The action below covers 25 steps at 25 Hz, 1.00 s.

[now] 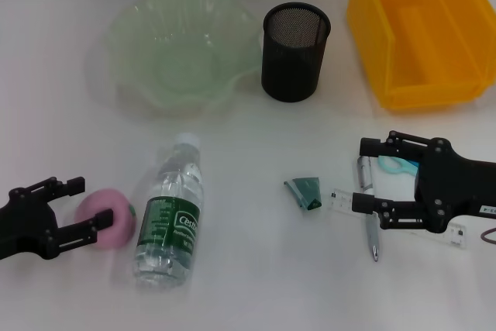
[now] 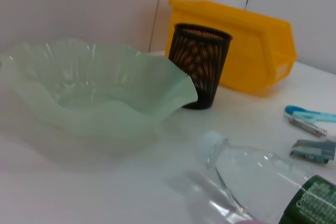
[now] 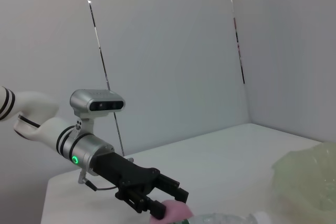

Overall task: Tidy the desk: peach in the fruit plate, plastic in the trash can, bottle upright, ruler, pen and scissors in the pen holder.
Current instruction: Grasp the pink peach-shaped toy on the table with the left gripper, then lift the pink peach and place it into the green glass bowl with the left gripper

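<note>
The fruit plate (image 1: 182, 48) looks like shiny see-through green plastic. The pen holder (image 1: 295, 50) is black metal mesh. The bottle (image 1: 170, 215) is clear plastic. The surface (image 1: 256, 269) is smooth and white.

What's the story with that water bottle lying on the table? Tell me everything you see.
The water bottle is clear plastic with a white cap and a dark green label. It lies on its side on the white table, cap pointing toward the green fruit plate. The pink peach lies close beside it.
</note>
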Each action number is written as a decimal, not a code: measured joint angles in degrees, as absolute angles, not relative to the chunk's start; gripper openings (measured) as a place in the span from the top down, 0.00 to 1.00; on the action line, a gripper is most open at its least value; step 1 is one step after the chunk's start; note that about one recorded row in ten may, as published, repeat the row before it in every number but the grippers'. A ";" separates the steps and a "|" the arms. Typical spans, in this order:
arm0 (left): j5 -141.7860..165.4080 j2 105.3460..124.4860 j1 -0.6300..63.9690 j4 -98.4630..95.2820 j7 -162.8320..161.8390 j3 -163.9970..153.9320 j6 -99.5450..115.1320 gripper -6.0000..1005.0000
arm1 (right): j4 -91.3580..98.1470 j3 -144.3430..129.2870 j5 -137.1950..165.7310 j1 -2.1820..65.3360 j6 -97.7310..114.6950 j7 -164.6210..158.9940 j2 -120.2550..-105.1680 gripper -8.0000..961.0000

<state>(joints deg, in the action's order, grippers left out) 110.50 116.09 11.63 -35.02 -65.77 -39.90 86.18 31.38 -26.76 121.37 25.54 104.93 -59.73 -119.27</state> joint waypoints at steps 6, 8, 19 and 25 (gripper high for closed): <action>113.26 116.48 12.66 -35.45 -65.59 -40.15 85.47 0.27 | 31.38 -26.47 121.37 25.23 104.93 -59.78 -119.27 0.13; 113.77 116.56 12.93 -35.57 -65.56 -40.04 85.35 0.28 | 31.38 -26.36 121.37 25.17 104.94 -59.79 -119.27 0.13; 113.39 117.14 14.09 -36.29 -67.32 -39.32 85.56 0.67 | 31.54 -26.37 121.37 25.05 104.94 -59.84 -119.27 0.13; 108.28 118.30 15.76 -39.40 -67.74 -33.00 85.97 0.73 | 31.65 -26.37 121.37 25.09 104.94 -59.85 -119.27 0.13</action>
<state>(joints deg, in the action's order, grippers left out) 108.28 118.30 15.76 -39.40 -67.74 -33.00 85.96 31.65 -26.37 121.37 25.09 104.94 -59.85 -119.27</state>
